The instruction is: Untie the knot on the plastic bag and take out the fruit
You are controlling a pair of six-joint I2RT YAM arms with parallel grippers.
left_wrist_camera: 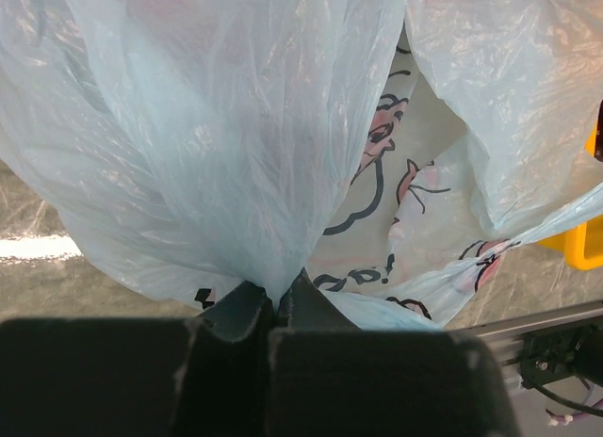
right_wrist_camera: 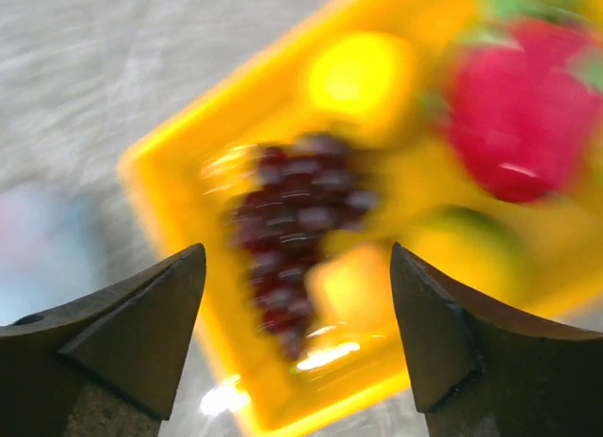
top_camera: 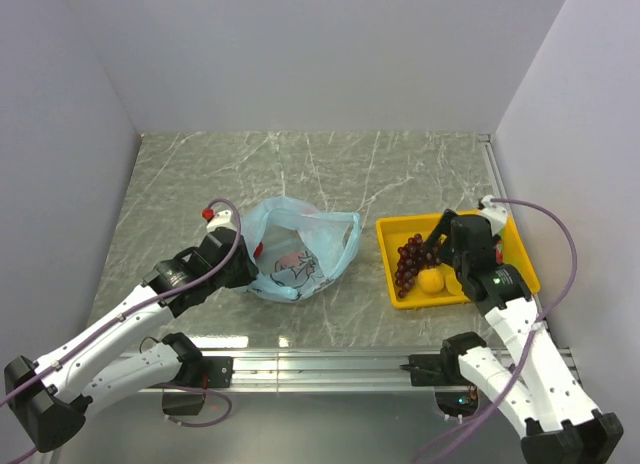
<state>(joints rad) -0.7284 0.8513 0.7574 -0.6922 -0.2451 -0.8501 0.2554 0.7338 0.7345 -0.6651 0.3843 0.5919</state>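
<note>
Now, left end effector pinching plastic bag, right one (wide) — above grapes

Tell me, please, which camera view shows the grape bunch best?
The top external view: the grape bunch lies sharp in the yellow tray. The right wrist view is closer but motion-blurred. The left wrist view shows the plastic bag, no grapes.

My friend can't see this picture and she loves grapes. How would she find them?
Look at the right side of the grey marbled table for the yellow rectangular plastic tray. The dark purple grape bunch lies along its left edge. It is the only dark, bumpy cluster; its neighbour is a smooth round yellow fruit.
</note>
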